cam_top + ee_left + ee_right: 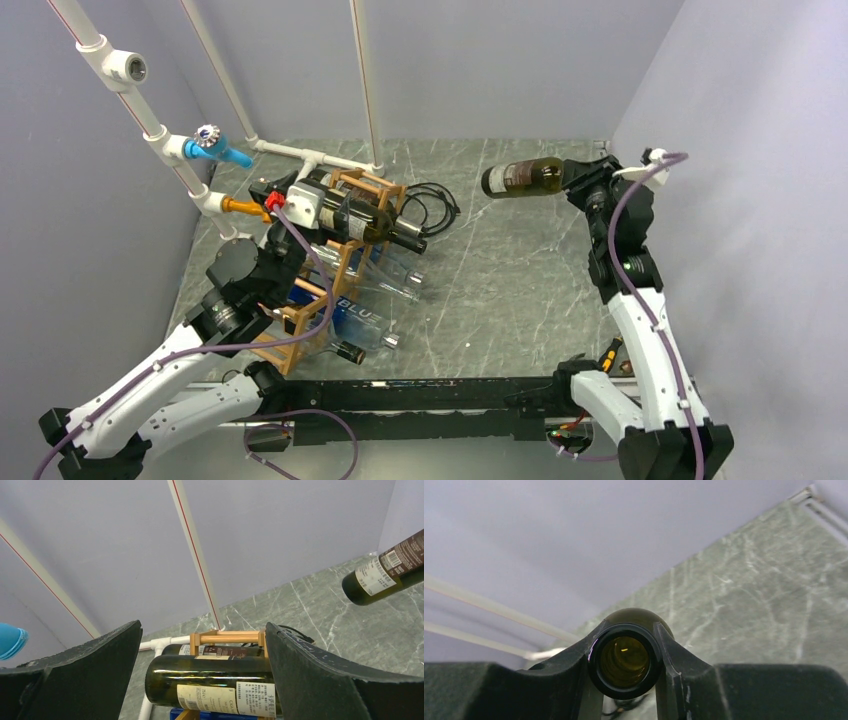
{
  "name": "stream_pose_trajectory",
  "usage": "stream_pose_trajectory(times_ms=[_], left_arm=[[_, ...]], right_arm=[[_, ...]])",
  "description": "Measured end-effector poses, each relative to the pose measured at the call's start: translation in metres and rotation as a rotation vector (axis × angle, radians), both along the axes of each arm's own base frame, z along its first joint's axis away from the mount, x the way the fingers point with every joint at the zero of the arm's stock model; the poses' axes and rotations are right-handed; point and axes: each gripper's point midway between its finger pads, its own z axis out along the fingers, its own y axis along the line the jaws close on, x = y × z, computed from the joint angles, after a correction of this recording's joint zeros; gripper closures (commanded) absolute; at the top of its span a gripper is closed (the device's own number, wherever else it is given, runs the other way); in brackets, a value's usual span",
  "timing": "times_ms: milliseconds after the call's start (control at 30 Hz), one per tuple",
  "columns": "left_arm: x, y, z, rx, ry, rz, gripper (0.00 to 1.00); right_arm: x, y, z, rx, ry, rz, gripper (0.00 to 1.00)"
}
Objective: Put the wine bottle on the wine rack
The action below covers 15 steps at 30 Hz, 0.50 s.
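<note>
On the near left of the table [500, 300] stands the wine rack [296, 333], its wooden cells already loaded. A dark bottle [345, 350] pokes out of the lowest cell, with a clear bottle with a blue label [358, 315] just above it. A dark green bottle [365, 222] lies across the top.

The left pincer [202, 630] hangs at the rack's far left end, its fingers spread as wide as they go and gripping nothing. In the left wrist view the top bottle shows between them.

Just right of the rack, a black cable [437, 205] lies coiled on the table. White pipes [310, 155] run along the far left corner.

At the far right, well apart from the rack, the right pincer [575, 175] is clamped on the neck of the wine bottle [522, 178]. The bottle is held roughly level above the table, with its base pointing left toward the rack. In the right wrist view its open mouth sits snug between the two fingers.
</note>
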Motion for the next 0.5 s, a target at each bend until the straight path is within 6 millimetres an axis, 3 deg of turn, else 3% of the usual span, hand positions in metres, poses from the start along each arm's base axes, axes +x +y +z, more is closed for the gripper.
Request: stream_pose_trajectory(times_ms=[300, 500], left_arm=[[-0.005, 0.006, 0.006, -0.019, -0.016, 0.000, 0.01], [-0.013, 0.016, 0.015, -0.047, -0.040, 0.007, 0.00]], right_arm=[[-0.027, 0.039, 0.030, 0.261, -0.177, 0.187, 1.00], [-0.041, 0.081, 0.045, 0.357, -0.227, 0.345, 1.00]])
